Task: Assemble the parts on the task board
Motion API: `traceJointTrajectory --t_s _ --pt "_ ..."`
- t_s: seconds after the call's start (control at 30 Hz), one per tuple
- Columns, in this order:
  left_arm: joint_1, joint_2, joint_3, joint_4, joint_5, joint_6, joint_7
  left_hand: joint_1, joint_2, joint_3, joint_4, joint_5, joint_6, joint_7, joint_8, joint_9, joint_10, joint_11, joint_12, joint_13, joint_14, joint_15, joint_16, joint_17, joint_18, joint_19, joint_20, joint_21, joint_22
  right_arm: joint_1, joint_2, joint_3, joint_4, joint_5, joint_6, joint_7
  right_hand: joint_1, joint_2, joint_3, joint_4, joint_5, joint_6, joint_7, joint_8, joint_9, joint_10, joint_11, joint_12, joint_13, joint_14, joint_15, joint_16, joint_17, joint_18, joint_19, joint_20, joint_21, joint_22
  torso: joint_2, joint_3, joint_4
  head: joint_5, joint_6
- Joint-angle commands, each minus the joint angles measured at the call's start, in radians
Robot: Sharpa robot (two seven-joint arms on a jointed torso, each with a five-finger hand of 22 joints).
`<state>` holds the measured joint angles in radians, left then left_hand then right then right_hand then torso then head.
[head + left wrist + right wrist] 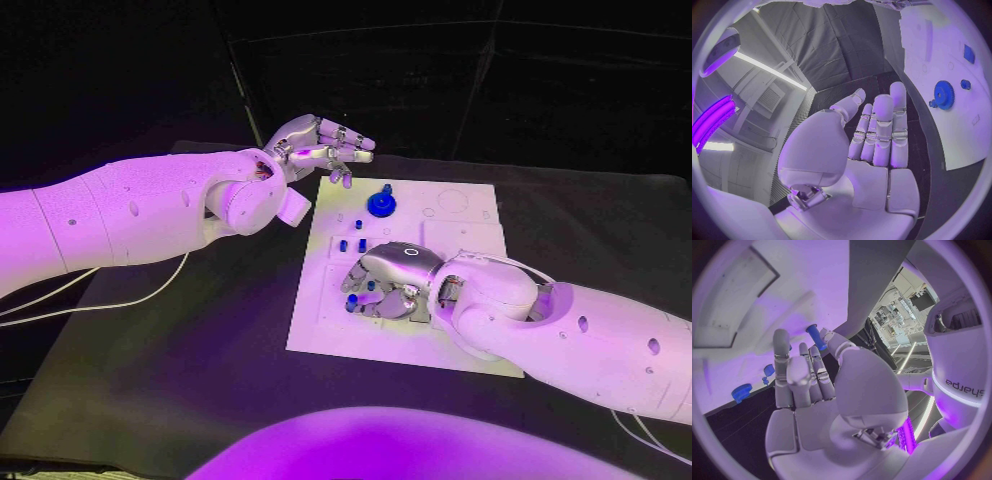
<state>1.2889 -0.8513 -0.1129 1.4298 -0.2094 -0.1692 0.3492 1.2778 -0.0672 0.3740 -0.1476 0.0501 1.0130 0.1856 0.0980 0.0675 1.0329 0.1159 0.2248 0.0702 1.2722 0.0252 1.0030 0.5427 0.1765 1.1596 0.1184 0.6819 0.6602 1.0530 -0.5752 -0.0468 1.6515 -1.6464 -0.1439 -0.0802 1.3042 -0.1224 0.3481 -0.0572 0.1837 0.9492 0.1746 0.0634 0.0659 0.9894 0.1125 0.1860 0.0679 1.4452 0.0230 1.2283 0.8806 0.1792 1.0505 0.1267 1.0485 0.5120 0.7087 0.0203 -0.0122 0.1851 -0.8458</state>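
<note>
The white task board (pixel 433 330) lies mid-table. A blue gear (pixel 381 205) (pixel 943 95) stands on its far part, with small blue pieces (pixel 355 241) nearer the middle. My right hand (pixel 389 282) reaches down onto the board's middle, fingers curled among small blue parts. In the right wrist view a blue peg (pixel 815 336) sits between this hand's (pixel 811 375) thumb tip and a fingertip, close over the board (pixel 767 305). My left hand (pixel 325 145) (pixel 873 140) hovers above the board's far left corner, fingers close together and partly bent, holding nothing.
Black table (pixel 188 340) surrounds the board on every side. A white cable (pixel 130 295) trails over the table from the left arm. More small blue pieces (pixel 965 84) lie by the gear. Empty round and rectangular recesses (pixel 454 205) mark the board's far right part.
</note>
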Motion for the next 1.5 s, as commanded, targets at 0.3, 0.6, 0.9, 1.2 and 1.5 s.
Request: traceJointTrajectory --t_s 0.3,0.6,0.9,1.2,1.5 --pt "0.001 -0.002 0.000 0.001 0.003 0.012 0.007 -0.002 0.006 0.000 0.004 -0.002 -0.006 -0.001 -0.007 -0.001 -0.007 0.001 0.006 -0.001 -0.009 0.000 -0.003 -0.002 0.006 -0.004 0.005 -0.005 -0.002 0.001 -0.052 0.000 0.053 0.017 -0.160 0.071 0.003 -0.001 -0.022 -0.001 0.010 0.004 0.002 0.004 0.003 -0.001 0.001 0.026 0.003 0.006 0.000 0.012 0.021 0.006 0.002 0.000 -0.006 -0.003 -0.003 0.0008 -0.0007 -0.005 0.006" --pt "0.001 -0.005 0.000 -0.002 0.003 0.011 0.006 -0.002 0.006 0.000 0.004 -0.002 -0.006 -0.001 -0.007 -0.001 -0.007 0.001 0.006 -0.001 -0.009 0.000 -0.003 -0.002 0.006 -0.004 0.005 -0.005 -0.002 0.053 -0.235 0.002 0.151 0.335 -0.224 0.059 -0.011 0.010 -0.045 0.016 0.012 0.033 0.002 0.012 0.006 0.140 -0.018 0.117 0.026 0.021 -0.012 0.034 0.057 0.002 0.032 -0.007 0.015 0.032 -0.011 -0.0028 -0.0036 -0.052 0.029" --pt "0.001 -0.007 0.000 -0.003 0.003 0.012 0.007 -0.001 0.006 0.000 0.004 -0.002 -0.005 -0.001 -0.006 -0.001 -0.008 0.001 0.006 -0.001 -0.009 0.000 -0.003 -0.002 0.006 -0.003 0.005 -0.006 -0.002 0.102 -0.420 0.001 0.175 0.471 -0.208 -0.095 -0.082 0.017 -0.201 0.106 0.068 0.088 -0.067 0.102 0.032 0.346 -0.089 0.777 0.671 0.083 -0.077 0.232 0.406 -0.040 0.185 -0.070 0.165 0.282 -0.023 -0.0046 -0.0162 -0.118 0.047" --pt "0.001 -0.015 0.000 0.004 0.003 0.010 0.006 -0.001 0.006 0.000 0.004 -0.002 -0.005 -0.001 -0.006 -0.001 -0.008 0.001 0.006 -0.001 -0.009 0.000 -0.003 -0.002 0.006 -0.003 0.005 -0.006 -0.002 0.103 -0.496 0.000 0.184 0.371 -0.187 -0.246 -0.097 0.034 -0.318 0.180 0.078 0.065 -0.066 0.172 0.066 0.385 -0.087 1.075 1.050 0.094 -0.068 0.279 0.511 -0.047 0.198 -0.065 0.183 0.315 -0.025 -0.0045 -0.0213 -0.165 0.058" --pt "0.001 -0.021 0.000 0.005 0.003 0.010 0.006 -0.002 0.006 0.000 0.005 -0.002 -0.005 -0.001 -0.006 -0.001 -0.008 0.001 0.007 -0.001 -0.009 0.001 -0.003 -0.003 0.006 -0.003 0.006 -0.006 -0.002 0.074 -0.515 -0.014 0.198 0.262 -0.158 -0.314 -0.084 0.040 -0.389 0.216 0.049 0.037 -0.066 0.211 0.086 0.375 -0.085 1.094 1.091 0.095 -0.066 0.284 0.524 -0.048 0.200 -0.062 0.184 0.319 -0.026 -0.0037 -0.0209 -0.176 0.057"
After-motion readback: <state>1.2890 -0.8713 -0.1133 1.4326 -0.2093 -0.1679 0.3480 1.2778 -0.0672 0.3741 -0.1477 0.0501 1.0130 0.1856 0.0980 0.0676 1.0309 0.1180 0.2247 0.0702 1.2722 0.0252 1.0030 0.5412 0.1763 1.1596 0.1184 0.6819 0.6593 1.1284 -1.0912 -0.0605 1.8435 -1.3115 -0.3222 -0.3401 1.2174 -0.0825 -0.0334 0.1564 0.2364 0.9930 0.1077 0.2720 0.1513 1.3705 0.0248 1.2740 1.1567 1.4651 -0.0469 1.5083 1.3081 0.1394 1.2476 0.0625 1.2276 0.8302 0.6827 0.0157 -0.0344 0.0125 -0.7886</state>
